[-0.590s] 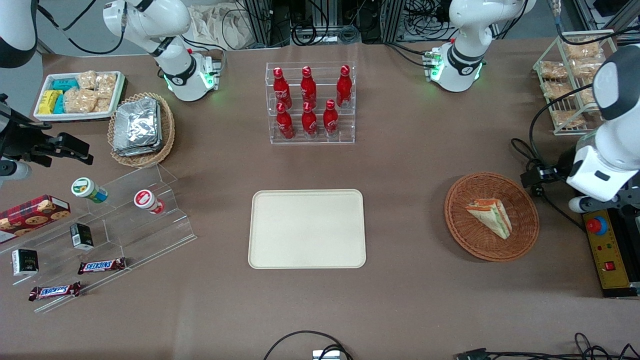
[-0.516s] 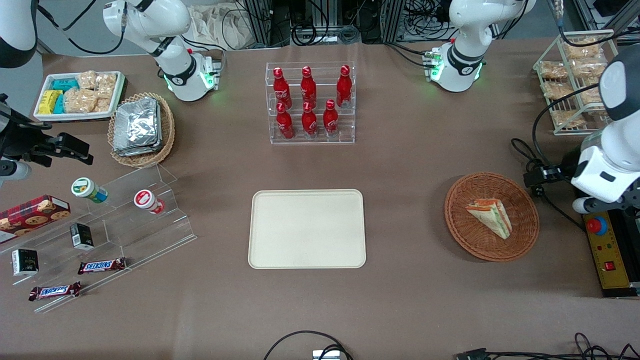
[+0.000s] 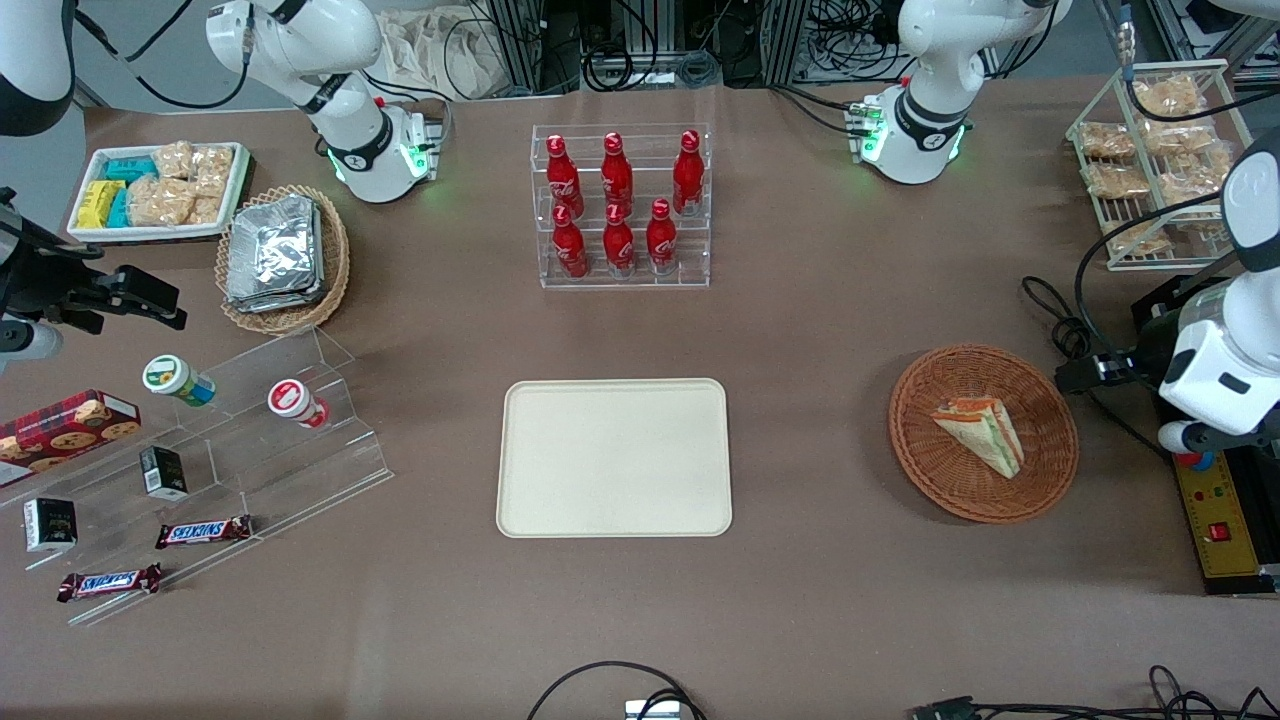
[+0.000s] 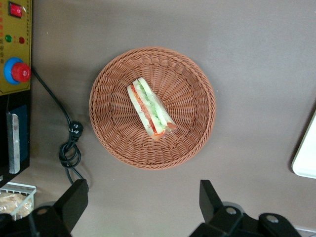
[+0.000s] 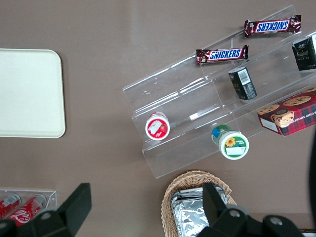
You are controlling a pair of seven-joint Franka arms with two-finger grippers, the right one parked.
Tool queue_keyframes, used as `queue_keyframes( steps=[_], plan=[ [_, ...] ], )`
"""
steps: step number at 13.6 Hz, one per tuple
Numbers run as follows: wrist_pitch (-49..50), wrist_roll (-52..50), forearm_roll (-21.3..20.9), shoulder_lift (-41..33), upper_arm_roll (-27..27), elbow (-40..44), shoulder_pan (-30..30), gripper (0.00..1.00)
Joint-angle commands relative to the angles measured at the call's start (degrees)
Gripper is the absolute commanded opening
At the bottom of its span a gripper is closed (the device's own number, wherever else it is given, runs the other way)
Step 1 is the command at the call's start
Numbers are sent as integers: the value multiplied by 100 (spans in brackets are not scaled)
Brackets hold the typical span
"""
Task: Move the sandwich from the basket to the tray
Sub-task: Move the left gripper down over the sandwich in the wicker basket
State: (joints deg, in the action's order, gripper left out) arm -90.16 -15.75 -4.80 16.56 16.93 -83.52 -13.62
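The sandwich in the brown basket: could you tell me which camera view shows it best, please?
The left wrist view: its open gripper hangs high above the table beside the basket, looking straight down at the sandwich, so the filling layers show. The front view shows it smaller; the right wrist view does not show it.

tool (image 4: 143,202): fingers spread, tips in view | tray (image 4: 307,153): only corner seen

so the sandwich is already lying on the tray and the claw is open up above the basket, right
Not quite. The sandwich is lying in the basket, not on the tray, which holds nothing; the front view shows this. The claw is indeed open up above the basket.
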Motion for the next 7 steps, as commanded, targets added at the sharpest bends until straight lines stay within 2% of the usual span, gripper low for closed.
queue_keyframes(
  steps=[1, 3, 7],
  plan=[
    [-402, -1317, 23, 513, 12, 13, 26, 100],
    [-1280, -2279, 23, 515, 12, -619, 0, 100],
    [-2801, -2677, -39, 655, -6, -1718, -18, 100]
  ],
)
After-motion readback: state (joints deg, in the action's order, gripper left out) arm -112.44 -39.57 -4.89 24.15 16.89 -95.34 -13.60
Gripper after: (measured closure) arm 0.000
